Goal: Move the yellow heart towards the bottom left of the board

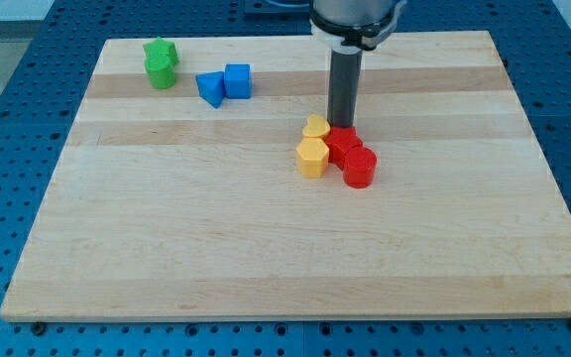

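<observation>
We are standing our end effector, a straight dark rod with no jaws to open and nothing in its hold, at the top edge of a tight cluster of four blocks near the middle of the counter (57, 248). My tip (343, 126) is touching down just above the cluster, at the seam where yellow meets red.

The yellow heart (316, 127) is sitting just beside the tip, on the view's left of it and a shade lower. Directly below the heart, and touching it, a second yellow block (312, 157), roughly hexagonal, is lying. Below the tip and a little to the view's right a red block (344, 145) is crowding in, its shape hard to make out, with a red cylinder (359, 169) just beneath that.

Well apart from the tip, toward the view's top left, we are seeing a blue pair, a blue cube (237, 80) and another blue block (209, 88), and farther left two green blocks (161, 62) stacked close together.

The relation that matters: the heart's goal lies down and to the view's left, and the tip is already standing on the heart's upper right, so in our judgement a push along that diagonal is lined up. The risk is that the second yellow block is sitting in the heart's path and is likely to be carried along.
</observation>
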Available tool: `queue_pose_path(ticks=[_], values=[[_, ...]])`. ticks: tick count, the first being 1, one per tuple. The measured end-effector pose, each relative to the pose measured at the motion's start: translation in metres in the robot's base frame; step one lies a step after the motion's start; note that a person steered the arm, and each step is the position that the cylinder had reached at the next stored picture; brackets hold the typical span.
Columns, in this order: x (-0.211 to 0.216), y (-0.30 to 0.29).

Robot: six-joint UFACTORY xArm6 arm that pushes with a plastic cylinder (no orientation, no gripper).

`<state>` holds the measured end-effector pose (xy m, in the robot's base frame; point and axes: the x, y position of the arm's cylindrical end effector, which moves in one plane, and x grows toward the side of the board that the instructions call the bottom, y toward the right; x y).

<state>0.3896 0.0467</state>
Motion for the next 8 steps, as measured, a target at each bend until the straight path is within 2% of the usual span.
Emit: queue_pose_path(ticks=[2, 8], values=[[0.003, -0.040], [0.089, -0.168]])
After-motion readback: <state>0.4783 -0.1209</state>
